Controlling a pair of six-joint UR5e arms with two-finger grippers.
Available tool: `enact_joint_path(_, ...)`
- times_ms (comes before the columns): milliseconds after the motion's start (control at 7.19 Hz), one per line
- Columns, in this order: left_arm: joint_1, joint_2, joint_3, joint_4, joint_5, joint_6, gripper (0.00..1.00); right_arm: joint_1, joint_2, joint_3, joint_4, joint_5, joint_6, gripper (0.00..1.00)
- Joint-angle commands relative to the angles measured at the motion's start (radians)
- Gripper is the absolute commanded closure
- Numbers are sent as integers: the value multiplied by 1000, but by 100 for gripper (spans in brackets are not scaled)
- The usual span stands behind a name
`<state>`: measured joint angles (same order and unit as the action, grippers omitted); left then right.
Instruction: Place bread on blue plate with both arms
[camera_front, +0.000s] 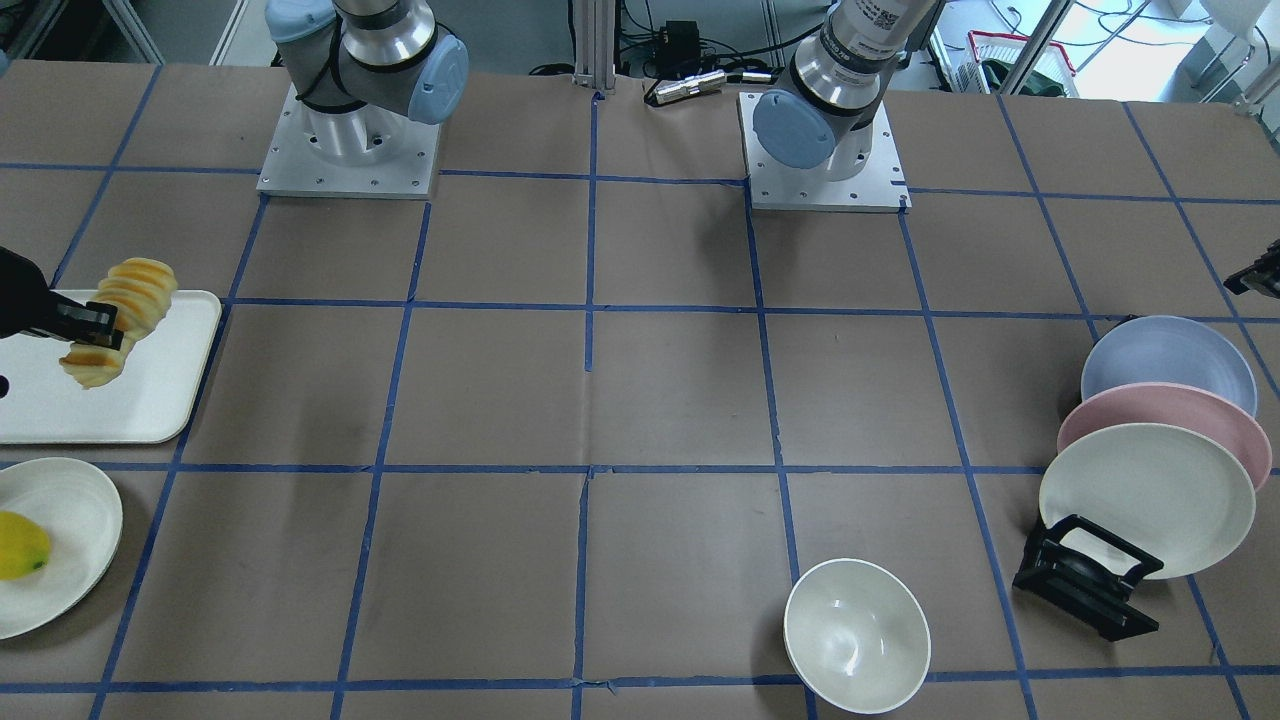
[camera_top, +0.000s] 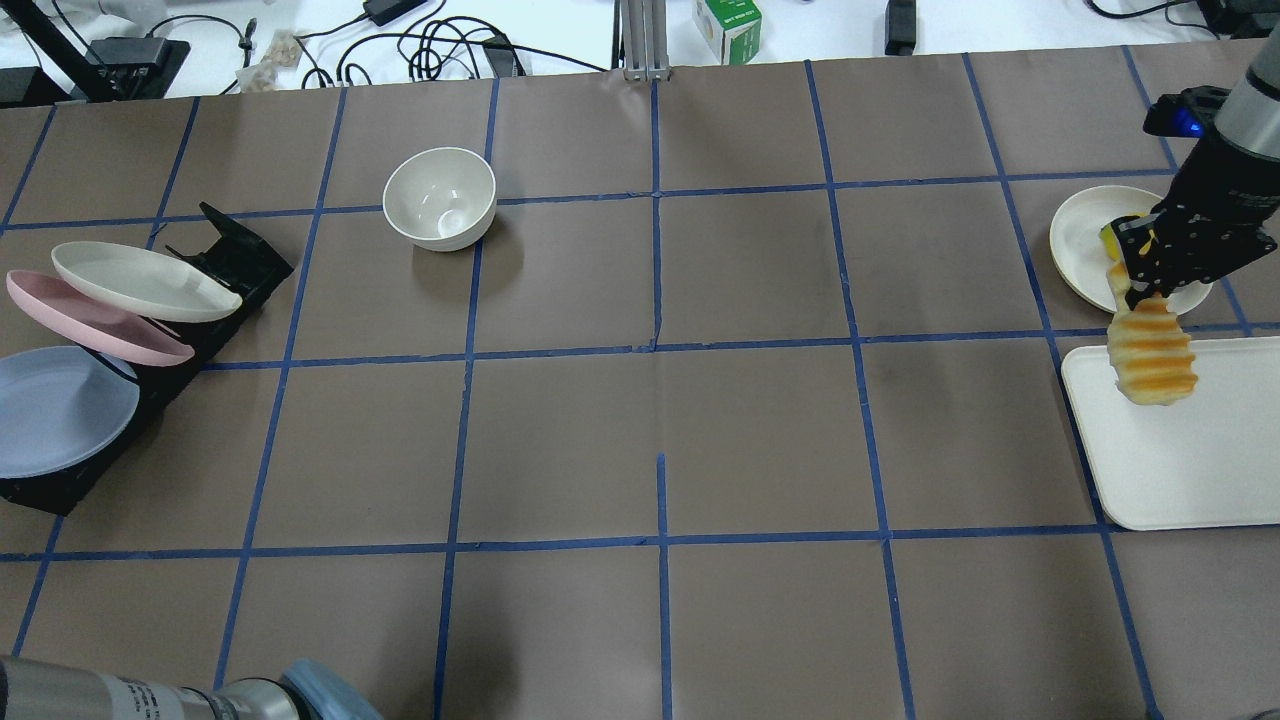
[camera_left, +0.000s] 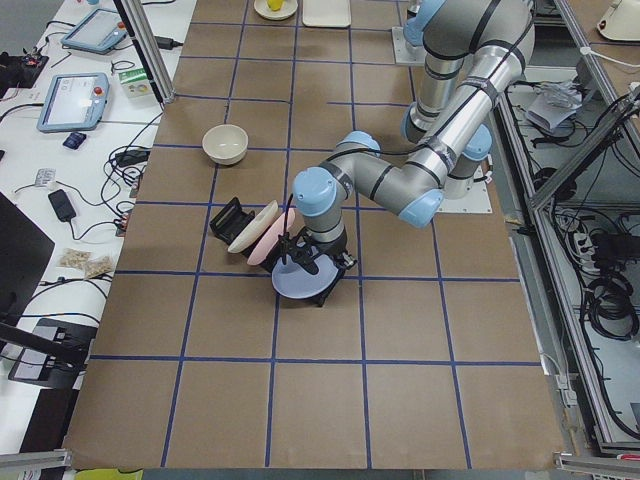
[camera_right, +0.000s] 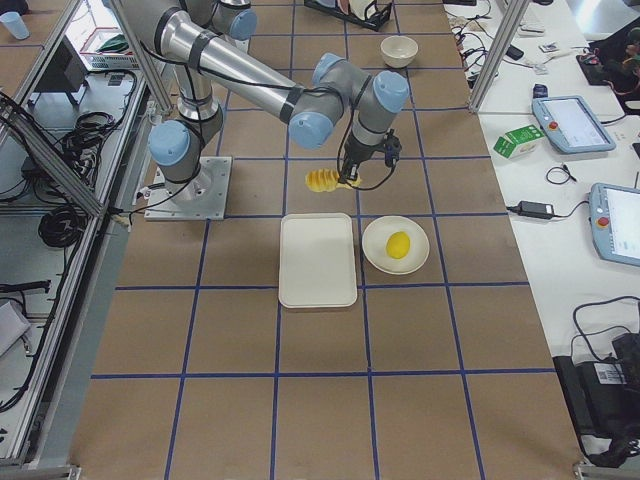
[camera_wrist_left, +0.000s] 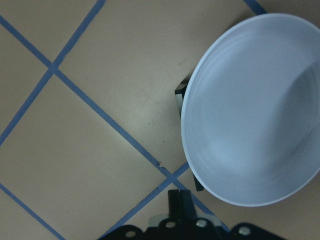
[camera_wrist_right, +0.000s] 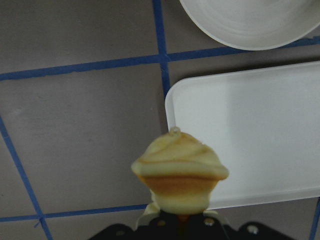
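My right gripper is shut on the bread, a ridged yellow and orange loaf. It holds the loaf in the air over the near edge of the white tray. The loaf also shows in the overhead view and in the right wrist view. The blue plate leans at the end of a black rack. My left gripper hovers just beside the blue plate's rim, its fingers pressed together with nothing between them. It also shows in the exterior left view.
A pink plate and a cream plate lean in the same rack. A white bowl stands near the table's edge. A cream plate with a yellow fruit sits beside the tray.
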<state>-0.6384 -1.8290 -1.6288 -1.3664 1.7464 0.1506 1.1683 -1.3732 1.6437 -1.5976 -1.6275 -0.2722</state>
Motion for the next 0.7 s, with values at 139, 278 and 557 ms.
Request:
enact_joint_path(139,-6,-61,-6,143,-2,-14,57,134,-27,-4,31,70,137,100)
enact_joint_path(278,-6,-97,-16,145,-1,-13,51,152,-27,-2,33,70,166,100)
enact_joint_path(557,-6,-133,-16,145,5,-14,49,154,-27,1,33,70,166,100)
